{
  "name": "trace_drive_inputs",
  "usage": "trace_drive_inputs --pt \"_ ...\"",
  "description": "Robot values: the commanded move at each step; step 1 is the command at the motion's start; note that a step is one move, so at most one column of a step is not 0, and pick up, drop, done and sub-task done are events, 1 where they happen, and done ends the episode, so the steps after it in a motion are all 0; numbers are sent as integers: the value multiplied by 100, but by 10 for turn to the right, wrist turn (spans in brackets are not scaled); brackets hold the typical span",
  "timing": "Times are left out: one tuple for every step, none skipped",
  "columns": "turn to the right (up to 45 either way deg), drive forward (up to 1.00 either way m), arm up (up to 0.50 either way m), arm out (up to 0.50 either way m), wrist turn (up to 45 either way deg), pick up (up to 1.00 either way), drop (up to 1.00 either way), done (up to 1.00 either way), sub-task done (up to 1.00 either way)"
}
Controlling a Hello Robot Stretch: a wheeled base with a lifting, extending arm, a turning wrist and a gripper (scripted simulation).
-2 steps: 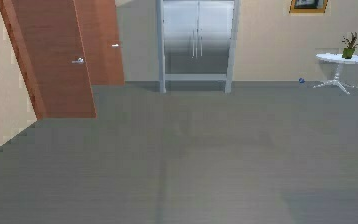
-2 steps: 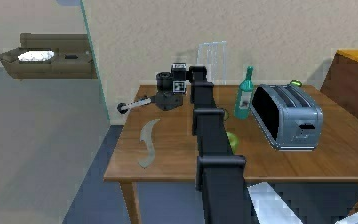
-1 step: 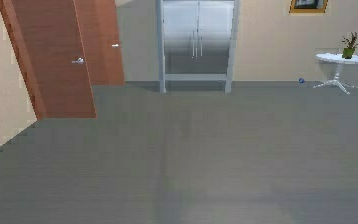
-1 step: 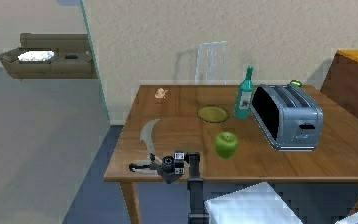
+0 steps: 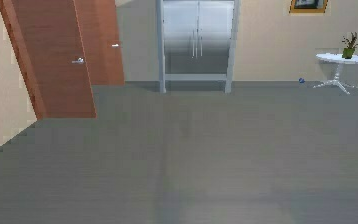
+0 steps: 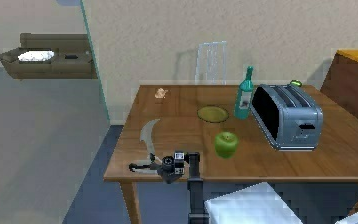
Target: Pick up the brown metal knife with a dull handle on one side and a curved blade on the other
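In the arm side view a wooden table [image 6: 287, 165] spans the middle and right of the frame, its right end cut off. The knife [image 6: 150, 134] lies flat near the table's left edge, left of centre, its pale curved blade running up the picture. Its lower end meets the gripper [image 6: 137, 166], and we cannot make out the handle there. We cannot tell how the jaws are set, nor whether the gripper holds anything or touches the knife. Right of it stand a green apple [image 6: 226, 145], a toaster [image 6: 287, 116], a green bottle [image 6: 246, 95] and a plate [image 6: 213, 114]. A pale thing [image 6: 163, 94] at the table's far edge is too small for us to name. In the forward view a steel fridge [image 5: 197, 45] at top centre is cut off by the upper edge; a small white table [image 5: 339, 62] with a plant [image 5: 351, 44] sits at upper right.
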Motion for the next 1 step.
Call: trace_drive_inputs --pt "0 0 10 0 0 0 0 0 0"
